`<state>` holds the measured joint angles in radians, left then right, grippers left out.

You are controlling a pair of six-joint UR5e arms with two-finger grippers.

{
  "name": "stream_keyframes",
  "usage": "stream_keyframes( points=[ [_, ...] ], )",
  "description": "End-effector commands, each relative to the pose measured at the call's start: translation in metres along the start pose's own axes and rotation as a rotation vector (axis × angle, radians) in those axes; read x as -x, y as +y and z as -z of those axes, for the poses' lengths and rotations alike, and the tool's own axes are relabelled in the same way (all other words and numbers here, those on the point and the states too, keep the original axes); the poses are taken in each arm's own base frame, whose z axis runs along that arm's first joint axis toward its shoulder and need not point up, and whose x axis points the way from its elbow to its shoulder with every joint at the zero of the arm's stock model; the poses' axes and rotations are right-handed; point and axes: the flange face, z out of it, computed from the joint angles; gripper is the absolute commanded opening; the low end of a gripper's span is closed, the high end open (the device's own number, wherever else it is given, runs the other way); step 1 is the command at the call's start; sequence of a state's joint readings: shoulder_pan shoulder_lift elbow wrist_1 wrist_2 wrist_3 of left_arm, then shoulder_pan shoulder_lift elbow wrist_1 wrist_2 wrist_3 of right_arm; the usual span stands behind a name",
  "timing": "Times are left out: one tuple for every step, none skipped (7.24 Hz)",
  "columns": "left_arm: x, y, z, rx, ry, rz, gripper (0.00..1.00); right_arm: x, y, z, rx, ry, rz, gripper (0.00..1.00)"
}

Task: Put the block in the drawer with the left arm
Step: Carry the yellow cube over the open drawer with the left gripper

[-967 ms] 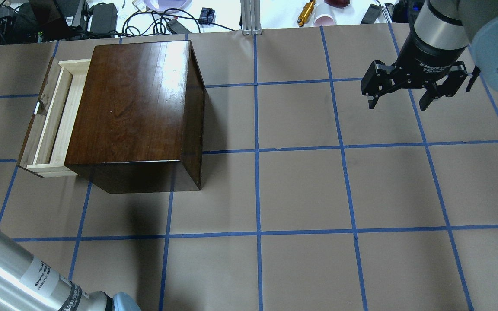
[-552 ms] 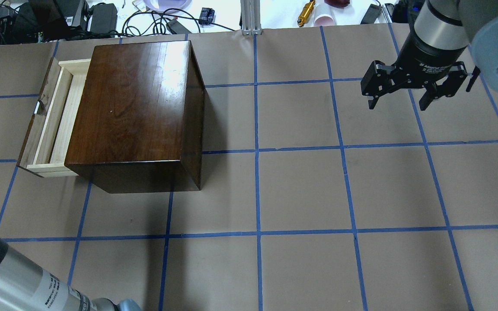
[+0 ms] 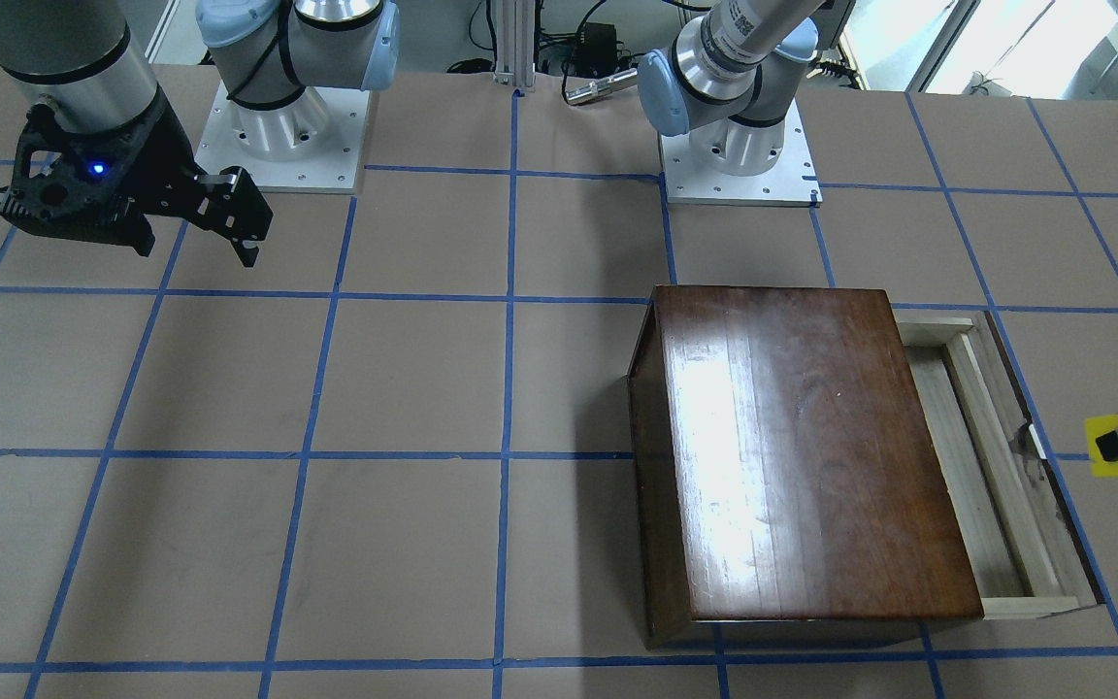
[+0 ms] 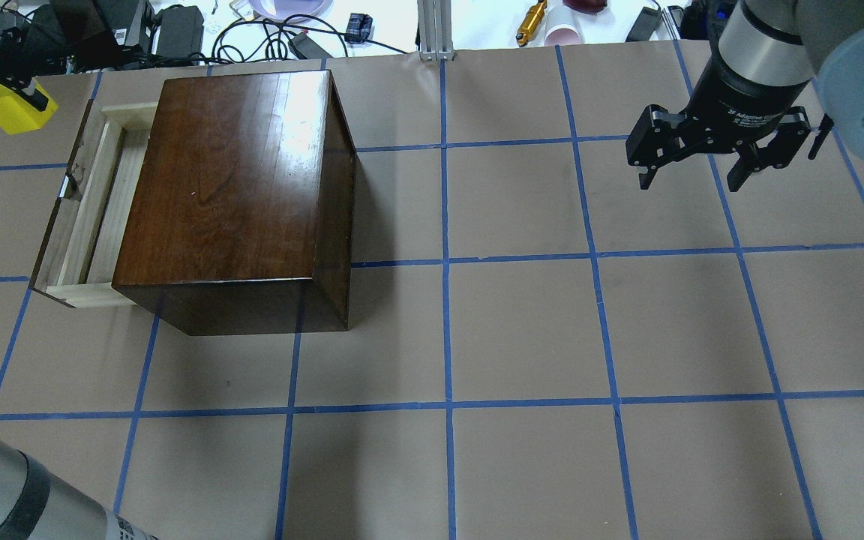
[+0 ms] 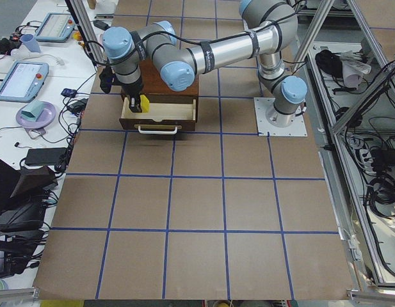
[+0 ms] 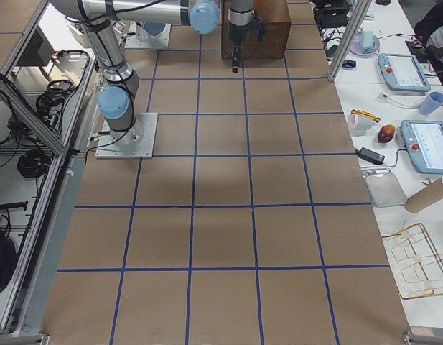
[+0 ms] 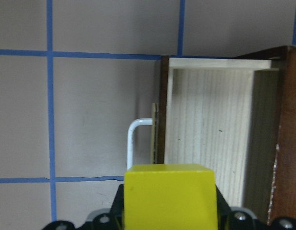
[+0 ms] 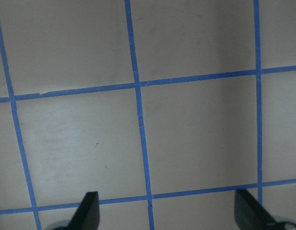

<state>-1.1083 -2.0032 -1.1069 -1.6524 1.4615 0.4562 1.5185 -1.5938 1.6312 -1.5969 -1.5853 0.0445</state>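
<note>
Yellow fills the bottom middle of the left wrist view: the block [image 7: 169, 194] sits clamped in the left gripper [image 4: 16, 105], whose jaws are closed against its sides. Just above it in that frame lies the drawer [image 7: 205, 139], pulled out, its pale loop handle [image 7: 132, 141] nearest and its bare wood floor showing behind the dark front. The glossy brown box [image 4: 229, 180] it slides from runs down the right edge. From overhead the block shows at the upper left of the frame, left of the drawer's far corner (whether it hangs over the tray or just outside it, I cannot tell). Farthest off, at the upper right of that frame, the right gripper [image 4: 691, 180] hovers above the taped table [image 4: 522, 330], jaws spread wide with nothing between them.
</note>
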Motion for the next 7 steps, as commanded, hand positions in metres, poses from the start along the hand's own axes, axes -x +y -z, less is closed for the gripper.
stream_keyframes(
  points=[
    [-0.037,0.005,-0.023,0.009,-0.001,-0.039,0.00,0.000,0.000,0.000,-0.001,0.001,0.000,1.00],
    [-0.038,0.010,-0.040,-0.002,-0.006,-0.092,0.00,0.000,0.000,0.000,-0.001,0.001,0.000,1.00],
    [-0.037,0.015,-0.053,-0.024,-0.022,-0.128,0.00,-0.001,0.000,0.000,-0.001,0.001,-0.001,1.00],
    [-0.030,0.021,-0.067,0.007,-0.085,-0.150,0.00,0.000,0.000,0.000,-0.001,0.001,0.000,1.00],
    [-0.025,0.024,-0.077,0.015,-0.091,-0.159,0.00,0.000,0.000,0.000,-0.001,0.001,0.000,1.00],
    [-0.024,0.026,-0.084,0.025,-0.084,-0.164,0.00,0.000,0.000,0.000,-0.001,0.001,0.000,1.00],
    [-0.025,0.028,-0.092,0.032,-0.069,-0.150,0.00,0.000,0.000,0.000,-0.001,0.001,0.000,1.00]
  ],
)
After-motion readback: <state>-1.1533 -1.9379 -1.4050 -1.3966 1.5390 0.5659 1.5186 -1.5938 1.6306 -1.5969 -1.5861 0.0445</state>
